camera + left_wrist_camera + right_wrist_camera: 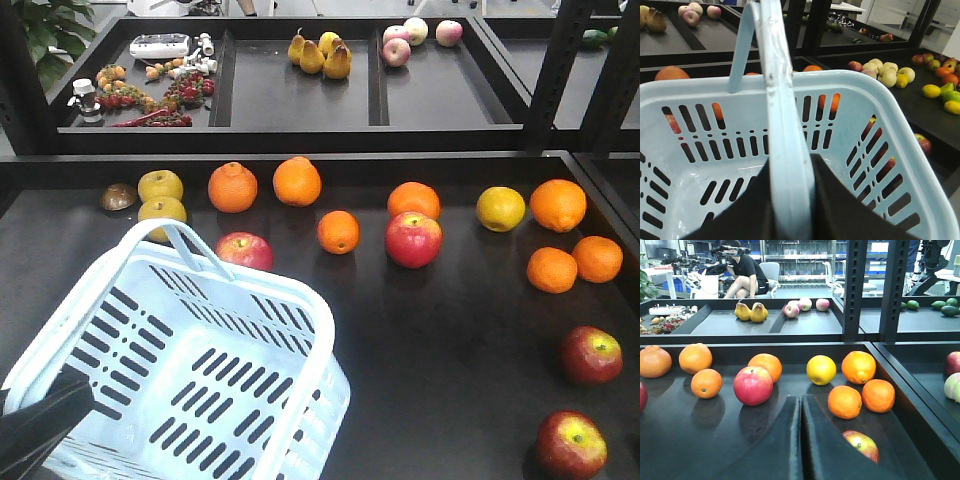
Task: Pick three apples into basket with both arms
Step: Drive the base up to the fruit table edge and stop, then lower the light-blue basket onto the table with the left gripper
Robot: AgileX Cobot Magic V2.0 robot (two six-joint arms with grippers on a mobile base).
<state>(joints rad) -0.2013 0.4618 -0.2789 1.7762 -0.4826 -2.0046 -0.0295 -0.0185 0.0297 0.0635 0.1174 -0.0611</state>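
Observation:
The pale blue basket (312,375) stands tilted at the front left of the black table, and nothing shows inside it. My left gripper (45,415) is shut on the basket's handle (782,150), which runs between the jaws of the left gripper (790,162). Red apples lie on the table: one (245,250) just behind the basket, one (413,238) in the middle, two at the front right (590,354) (571,443). My right gripper (800,399) is shut and empty, low over the table. The middle apple (754,385) lies ahead to its left. Another apple (862,444) is partly hidden by the right finger.
Oranges (338,231) (552,269) and yellow fruits (500,208) (160,185) are scattered among the apples. A raised table edge runs along the back. Behind it are trays with pears (320,55) and pale apples (415,35). Black posts (560,60) stand at the right.

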